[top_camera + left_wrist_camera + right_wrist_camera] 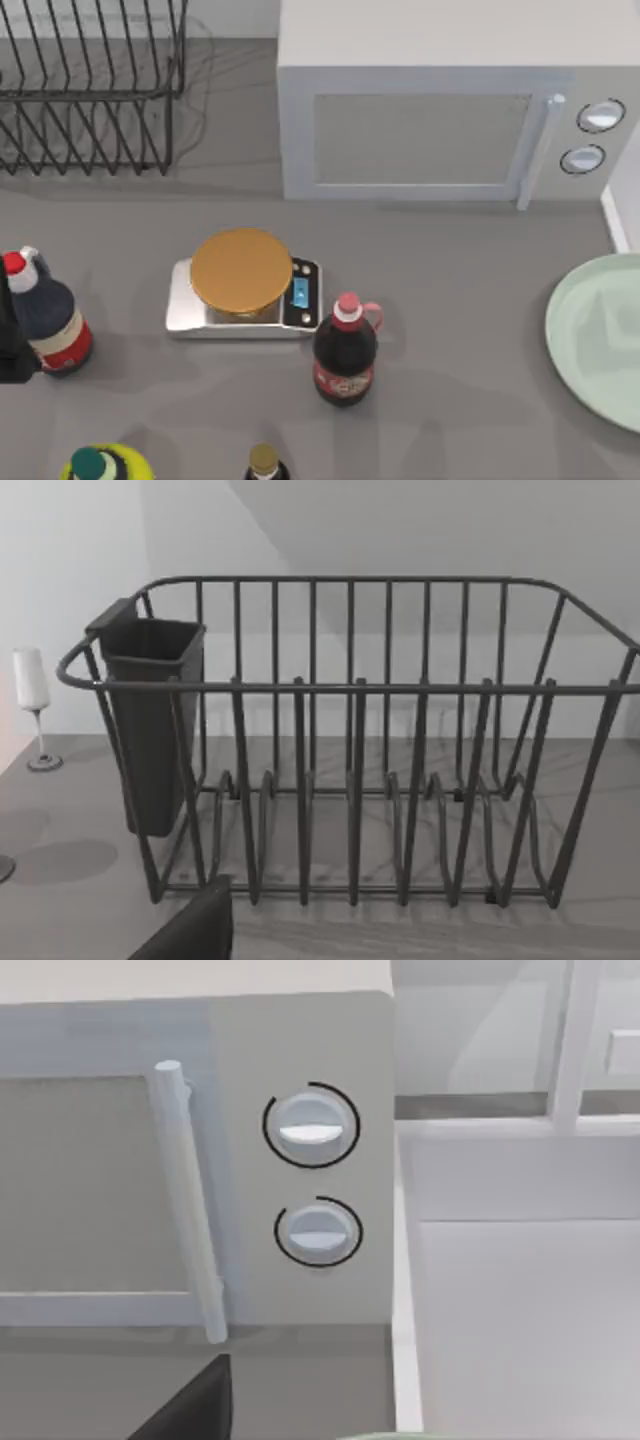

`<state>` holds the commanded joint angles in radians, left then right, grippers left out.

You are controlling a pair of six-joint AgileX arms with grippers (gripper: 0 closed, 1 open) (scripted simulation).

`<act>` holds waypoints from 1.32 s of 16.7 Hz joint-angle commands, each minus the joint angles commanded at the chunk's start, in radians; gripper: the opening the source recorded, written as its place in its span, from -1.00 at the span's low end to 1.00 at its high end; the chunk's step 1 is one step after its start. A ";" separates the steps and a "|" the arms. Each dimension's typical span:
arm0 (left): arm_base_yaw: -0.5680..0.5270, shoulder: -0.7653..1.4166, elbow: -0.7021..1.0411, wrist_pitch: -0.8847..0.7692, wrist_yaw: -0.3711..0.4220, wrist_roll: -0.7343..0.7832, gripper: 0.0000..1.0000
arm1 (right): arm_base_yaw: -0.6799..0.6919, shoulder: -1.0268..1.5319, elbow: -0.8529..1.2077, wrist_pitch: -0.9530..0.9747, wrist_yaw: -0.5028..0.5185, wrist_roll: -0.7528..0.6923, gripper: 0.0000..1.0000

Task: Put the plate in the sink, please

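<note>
The plate (600,335) lies flat at the surface's right edge, untouched; the sink (405,1290) sits just beyond it, beside the microwave (420,130). This looks like the start: the right arm must reach down, grip the plate's rim and carry it over. I cannot tell either tool's state. The scale (245,295), 2 cola bottles (345,355) and rack (350,740) stand leftward, clear of that path.

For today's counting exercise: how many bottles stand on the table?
4: left-edge bottle; red-capped bottle right of the scale; yellow bottle and gold-capped bottle, both cut off at the bottom edge.
</note>
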<state>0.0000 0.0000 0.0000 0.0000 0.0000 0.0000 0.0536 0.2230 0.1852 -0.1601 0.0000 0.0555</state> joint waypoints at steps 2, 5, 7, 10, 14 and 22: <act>0.000 0.000 0.000 0.000 0.000 0.000 1.00 | 0.033 0.151 0.113 -0.098 0.000 0.034 1.00; 0.000 0.000 0.000 0.000 0.000 0.000 1.00 | 0.089 0.423 0.309 -0.266 0.000 0.092 1.00; 0.000 0.000 0.000 0.000 0.000 0.000 1.00 | 0.129 0.621 0.447 -0.386 0.000 0.134 1.00; 0.000 0.000 0.000 0.000 0.000 0.000 1.00 | 0.188 0.919 0.650 -0.561 0.000 0.194 1.00; 0.000 0.000 0.000 0.000 0.000 0.000 1.00 | 0.254 1.263 0.880 -0.759 0.000 0.263 1.00; 0.000 0.000 0.000 0.000 0.000 0.000 1.00 | 0.306 1.518 1.058 -0.913 0.000 0.316 1.00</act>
<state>0.0000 0.0000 0.0000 0.0000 0.0000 0.0000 0.3592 1.7414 1.2434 -1.0727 0.0002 0.3719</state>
